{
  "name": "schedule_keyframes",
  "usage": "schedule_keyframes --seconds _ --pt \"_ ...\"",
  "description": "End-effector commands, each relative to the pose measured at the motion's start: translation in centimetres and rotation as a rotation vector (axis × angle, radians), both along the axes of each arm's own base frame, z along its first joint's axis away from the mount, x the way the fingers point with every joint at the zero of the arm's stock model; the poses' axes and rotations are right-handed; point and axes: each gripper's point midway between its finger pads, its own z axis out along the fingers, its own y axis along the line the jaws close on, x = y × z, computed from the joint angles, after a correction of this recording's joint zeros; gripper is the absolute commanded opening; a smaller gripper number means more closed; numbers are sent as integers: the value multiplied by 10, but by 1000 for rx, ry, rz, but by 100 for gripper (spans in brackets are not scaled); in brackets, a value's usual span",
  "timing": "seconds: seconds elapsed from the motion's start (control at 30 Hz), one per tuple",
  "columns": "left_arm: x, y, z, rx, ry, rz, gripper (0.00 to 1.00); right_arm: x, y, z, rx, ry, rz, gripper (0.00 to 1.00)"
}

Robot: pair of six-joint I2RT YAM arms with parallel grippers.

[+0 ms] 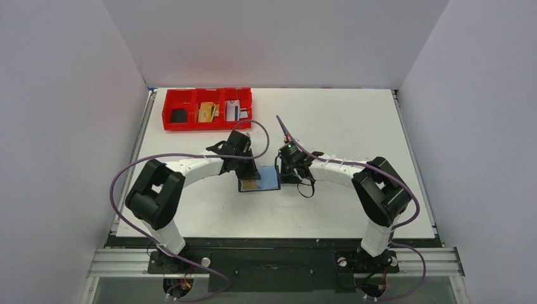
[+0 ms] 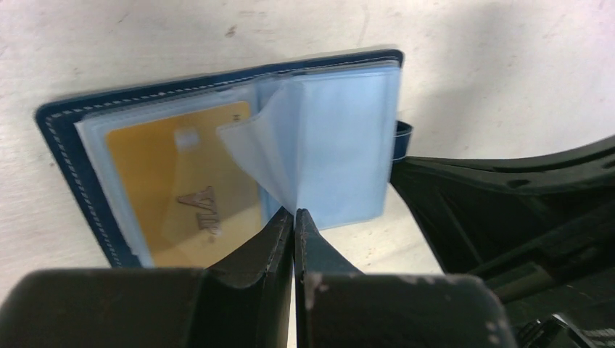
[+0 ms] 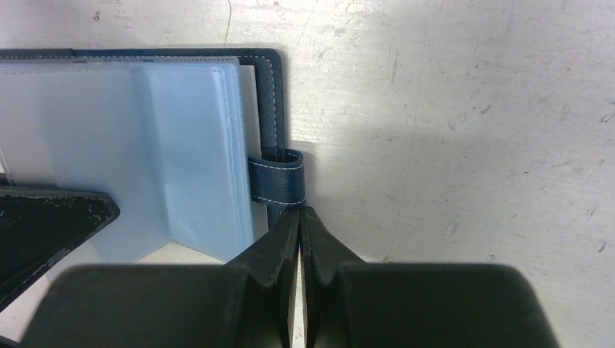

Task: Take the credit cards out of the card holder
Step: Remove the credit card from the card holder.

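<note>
My left gripper (image 2: 294,214) is clamped on a clear sleeve (image 2: 272,156) of the wallet (image 1: 269,178), which lies open mid-frame in the top view. My right gripper (image 3: 299,212) is closed, tips at the strap (image 3: 276,181). I'd peel the sleeve slowly, wallet pinned, baring the gold card (image 2: 163,181).

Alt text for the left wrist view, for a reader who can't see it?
The left gripper, jaws shut, pinches the corner of a clear sleeve peeled up from the open navy card holder on the white table. A tan-gold credit card shows in the pocket on its left half.
</note>
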Motion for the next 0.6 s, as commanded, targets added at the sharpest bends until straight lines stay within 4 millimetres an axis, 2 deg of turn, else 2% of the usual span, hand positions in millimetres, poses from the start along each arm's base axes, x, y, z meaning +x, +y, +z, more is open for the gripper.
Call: schedule_keyframes --seconds 0.0,0.13,0.3,0.37,0.47,0.57 --pt "17 -26 20 -67 -67 -45 0 3 4 -9 2 11 11 0" --pt "21 -37 17 -91 -63 -61 0 2 4 -9 6 13 15 0" --pt "23 -45 14 -112 -60 -77 10 2 5 -8 9 12 18 0" --pt "25 -47 14 -122 -66 -80 15 2 5 -7 10 11 19 0" --pt "26 -51 15 -141 -78 -92 29 2 4 -5 14 6 17 0" --pt "28 -52 15 -151 -89 -97 36 2 4 0 21 -3 16 0"
